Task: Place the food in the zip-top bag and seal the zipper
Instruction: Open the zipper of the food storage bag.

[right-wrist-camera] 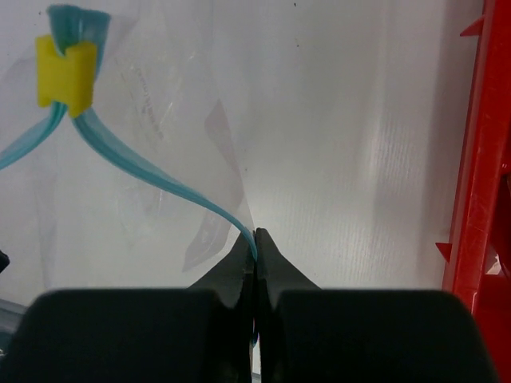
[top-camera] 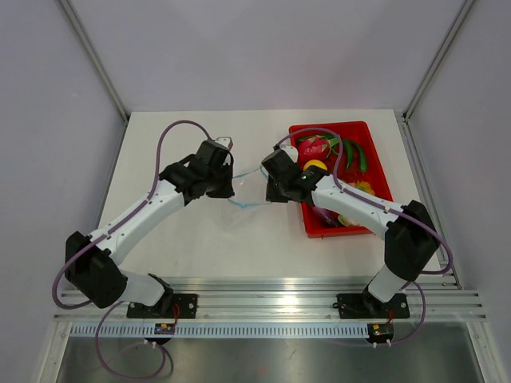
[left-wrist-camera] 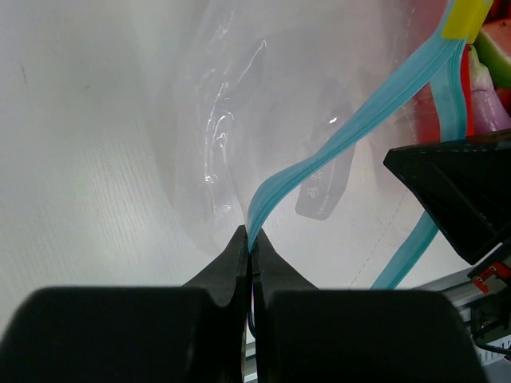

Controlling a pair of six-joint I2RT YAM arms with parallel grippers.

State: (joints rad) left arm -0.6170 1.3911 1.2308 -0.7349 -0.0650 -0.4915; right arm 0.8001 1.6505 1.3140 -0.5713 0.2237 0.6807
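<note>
The clear zip-top bag (top-camera: 249,185) hangs stretched between my two grippers over the table's middle. Its light-blue zipper (left-wrist-camera: 351,128) carries a yellow slider (left-wrist-camera: 467,17) at one end. My left gripper (left-wrist-camera: 251,235) is shut on one strip of the zipper. My right gripper (right-wrist-camera: 255,233) is shut on the other strip of the zipper (right-wrist-camera: 152,175), with the slider (right-wrist-camera: 66,72) at the upper left of that view. The bag's mouth is spread apart. The food lies in the red tray (top-camera: 375,148): a yellow fruit (top-camera: 314,165), a purple eggplant (top-camera: 323,214) and other pieces.
The red tray stands at the right of the table, right beside my right arm; its wall (right-wrist-camera: 475,159) fills the right edge of the right wrist view. A red-pink fruit (top-camera: 315,148) and green pods (top-camera: 355,155) also lie in it.
</note>
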